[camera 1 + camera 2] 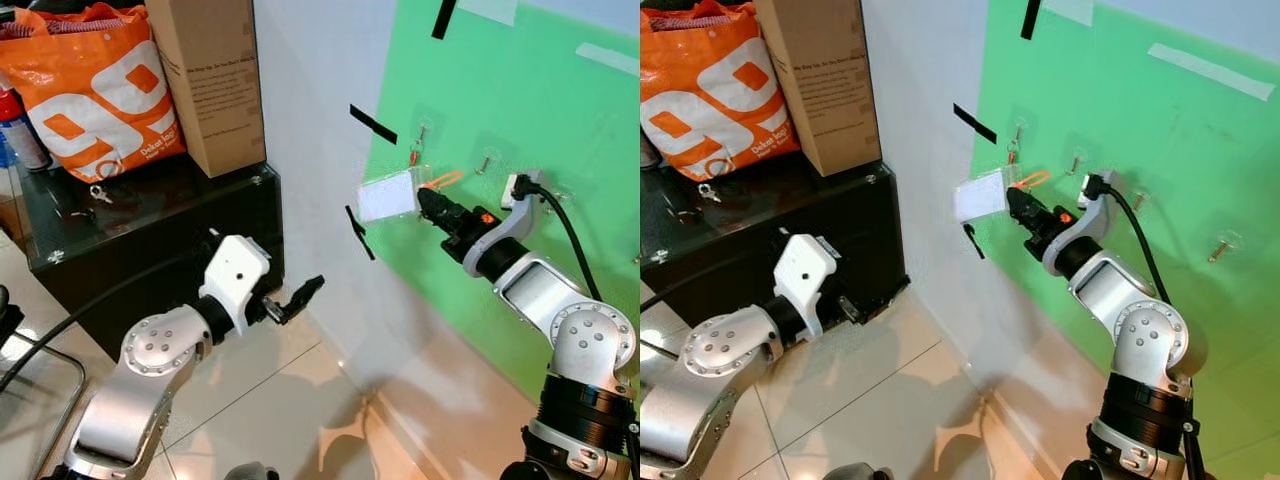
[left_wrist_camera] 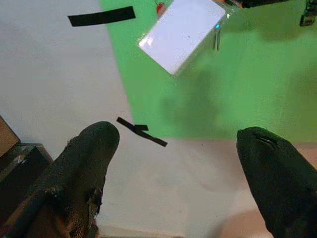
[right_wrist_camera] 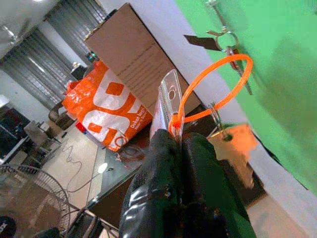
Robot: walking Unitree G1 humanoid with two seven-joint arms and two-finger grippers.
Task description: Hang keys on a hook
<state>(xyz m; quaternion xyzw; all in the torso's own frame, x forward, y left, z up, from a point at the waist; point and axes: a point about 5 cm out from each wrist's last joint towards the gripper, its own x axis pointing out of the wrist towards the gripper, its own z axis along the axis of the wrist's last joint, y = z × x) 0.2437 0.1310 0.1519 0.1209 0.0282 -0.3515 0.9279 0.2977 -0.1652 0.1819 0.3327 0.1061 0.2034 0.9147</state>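
The right gripper's fingers (image 3: 163,198) pinch the light key tag (image 1: 387,195) (floppy orange loop (image 3: 218,84)) just below the hook (image 1: 421,131). The left gripper (image 2: 178,173), idle, is spread wide.

Orange bag (image 1: 85,90) cut off at the frame's top, box (image 1: 210,80) likewise — keys' metal parts too small to tell.

The right arm reaches up and forward, its right gripper (image 1: 428,201) raised at the end with both black fingers pressed together. The left arm is bent low, its left gripper (image 1: 300,295) pointing forward, fingers (image 2: 81,168) spread apart.
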